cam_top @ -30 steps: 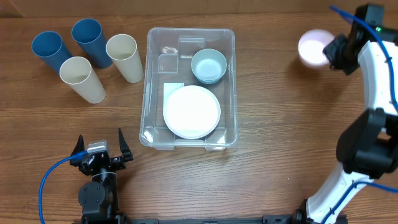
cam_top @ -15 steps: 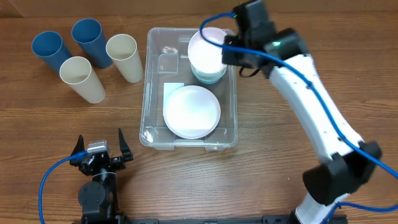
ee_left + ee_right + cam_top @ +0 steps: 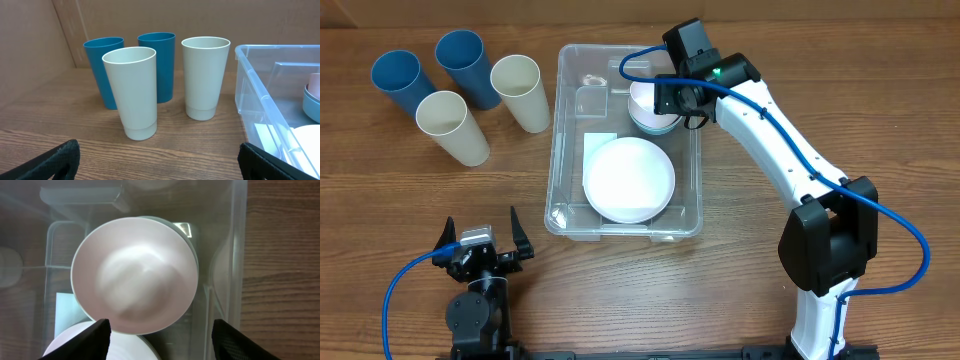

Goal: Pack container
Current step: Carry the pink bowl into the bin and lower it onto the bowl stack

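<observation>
The clear container (image 3: 556,130) stands mid-table and holds a white plate (image 3: 628,179) and a light-blue bowl (image 3: 645,122) in its far right corner. A pink bowl (image 3: 134,282) rests nested in the blue bowl, whose rim (image 3: 175,227) peeks out behind it. My right gripper (image 3: 670,98) hovers over these bowls. In the right wrist view this gripper (image 3: 160,340) is open, and its fingers (image 3: 80,342) stand apart from the pink bowl's rim. My left gripper (image 3: 481,240) sits open near the table's front left, holding nothing.
Two blue cups (image 3: 396,75) (image 3: 460,55) and two cream cups (image 3: 445,118) (image 3: 518,85) stand upright left of the container. In the left wrist view a cream cup (image 3: 132,90) is nearest, with the container wall (image 3: 250,85) at the right.
My right arm swung from the far right over the container carrying the pink bowl, set it into the light-blue bowl, and its jaws have opened. The left arm has not moved.
</observation>
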Robot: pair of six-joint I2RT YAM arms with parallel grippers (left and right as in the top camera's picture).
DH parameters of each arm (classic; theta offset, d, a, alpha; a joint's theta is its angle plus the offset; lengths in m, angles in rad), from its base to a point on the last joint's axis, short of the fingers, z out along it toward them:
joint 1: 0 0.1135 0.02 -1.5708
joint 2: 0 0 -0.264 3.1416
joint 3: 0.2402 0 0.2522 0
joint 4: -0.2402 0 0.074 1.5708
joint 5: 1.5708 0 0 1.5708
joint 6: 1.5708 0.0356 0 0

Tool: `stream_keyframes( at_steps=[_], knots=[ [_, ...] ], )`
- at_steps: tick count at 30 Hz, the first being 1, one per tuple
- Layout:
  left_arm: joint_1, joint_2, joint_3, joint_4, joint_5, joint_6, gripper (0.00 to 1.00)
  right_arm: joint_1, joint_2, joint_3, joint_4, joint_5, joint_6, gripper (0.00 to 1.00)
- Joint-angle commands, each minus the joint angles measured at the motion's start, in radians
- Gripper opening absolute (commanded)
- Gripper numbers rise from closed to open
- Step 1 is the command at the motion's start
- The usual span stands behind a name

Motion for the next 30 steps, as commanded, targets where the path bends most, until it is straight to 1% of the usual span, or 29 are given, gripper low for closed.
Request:
stream_keyframes(
  at_steps=[1,3,4,5,6,7,9,13,17,23,27,30],
  knots=[
    [0.005,-0.01,-0.003,0.002,0.008,0.016,1.0,-0.001,0.001,0.054,-0.021,-0.019,-0.007,0.65],
    [0.005,-0.01,-0.003,0.002,0.008,0.016,1.0,0.0,0.001,0.055,-0.024,-0.054,-0.007,0.57],
    [0.005,-0.01,-0.003,0.002,0.008,0.016,1.0,0.004,0.002,0.055,-0.024,-0.059,-0.007,0.49],
    [0.005,-0.01,-0.003,0.002,0.008,0.016,1.0,0.012,0.002,0.055,-0.023,-0.058,-0.007,0.35],
    [0.005,-0.01,-0.003,0.002,0.008,0.016,1.0,0.023,0.002,0.054,-0.018,-0.058,-0.007,0.25],
    [0.005,-0.01,-0.003,0.002,0.008,0.016,1.0,0.031,0.004,0.053,-0.012,-0.056,-0.007,0.19],
    [0.005,-0.01,-0.003,0.002,0.008,0.016,1.0,0.044,0.018,0.053,0.004,-0.055,-0.006,0.13],
    [0.005,-0.01,-0.003,0.002,0.008,0.016,1.0,0.063,0.069,0.052,0.037,-0.057,0.002,0.11],
    [0.005,-0.01,-0.003,0.002,0.008,0.016,1.0,0.083,0.105,0.051,0.038,-0.059,0.005,0.11],
    [0.005,-0.01,-0.003,0.002,0.008,0.016,1.0,0.127,0.105,0.051,0.057,-0.054,0.004,0.11],
    [0.005,-0.01,-0.003,0.002,0.008,0.016,1.0,0.127,0.105,0.052,0.085,-0.035,0.0,0.11],
    [0.005,-0.01,-0.003,0.002,0.008,0.016,1.0,0.121,0.105,0.052,0.109,-0.018,-0.031,0.11]
  ],
)
